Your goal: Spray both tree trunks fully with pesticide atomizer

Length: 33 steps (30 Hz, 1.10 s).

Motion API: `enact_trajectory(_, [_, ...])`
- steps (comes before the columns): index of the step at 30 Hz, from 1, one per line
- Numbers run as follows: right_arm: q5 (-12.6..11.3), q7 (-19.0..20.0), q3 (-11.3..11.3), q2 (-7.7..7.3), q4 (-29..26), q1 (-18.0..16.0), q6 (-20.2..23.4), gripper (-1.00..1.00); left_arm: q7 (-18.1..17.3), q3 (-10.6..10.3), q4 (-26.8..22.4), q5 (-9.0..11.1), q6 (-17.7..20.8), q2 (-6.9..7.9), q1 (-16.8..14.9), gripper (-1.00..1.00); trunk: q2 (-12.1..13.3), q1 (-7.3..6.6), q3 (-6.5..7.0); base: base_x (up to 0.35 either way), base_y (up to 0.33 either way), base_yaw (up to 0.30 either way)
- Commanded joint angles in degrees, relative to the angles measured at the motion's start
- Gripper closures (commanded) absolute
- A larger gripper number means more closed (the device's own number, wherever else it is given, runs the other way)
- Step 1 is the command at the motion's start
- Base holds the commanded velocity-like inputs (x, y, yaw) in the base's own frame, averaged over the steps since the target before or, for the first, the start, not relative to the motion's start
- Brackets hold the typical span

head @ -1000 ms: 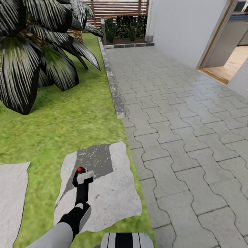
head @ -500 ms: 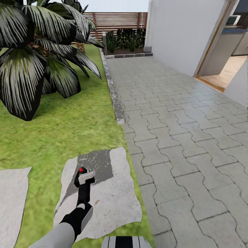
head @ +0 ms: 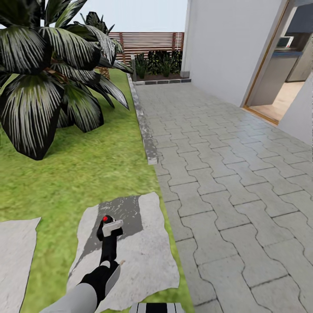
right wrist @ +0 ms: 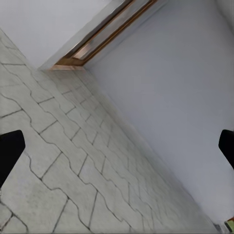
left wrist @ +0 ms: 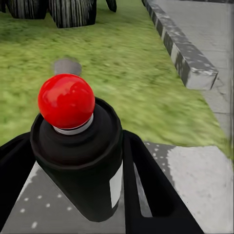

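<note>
Bright even daylight, soft shadow under the palm [head: 48,100], blurred grass [left wrist: 122,73] in left wrist view, smeary render

No legible text, label, brand, number or sign observed in any view. The pesticide atomizer [head: 109,237] presents a pale patch on its dark body; no characters can be read there.

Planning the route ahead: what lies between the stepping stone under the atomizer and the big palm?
In the head view, only bare lawn separates the stepping stone from the palm; nothing stands there.
</note>
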Motion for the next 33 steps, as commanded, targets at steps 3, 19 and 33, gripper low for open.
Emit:
enact_trajectory(3, [-0.4, 0.0, 0.1, 0.00, -0.1, 0.0, -0.2, -1.00, 0.0, 0.5, 0.1, -0.2, -0.2, -0.67, 0.0, 1.00, 0.0, -0.09, 0.63, 0.000, 0.000, 0.000])
enact_trajectory(19, [-0.4, 3.3, 0.1, 0.40, -0.2, 0.0, -0.2, -1.00, -0.1, 0.9, 1.4, -0.3, -0.2, -0.97, 0.0, 1.00, 0.2, -0.50, 4.17, 0.000, 0.000, 0.000])
enact_trajectory(33, [-0.4, 3.6, 0.1, 0.99, -1.2, 0.0, -0.2, -1.00, -0.1, 0.9, 1.7, -0.4, -0.1, -0.96, 0.0, 1.00, 0.4, -0.86, 7.28, 0.000, 0.000, 0.000])
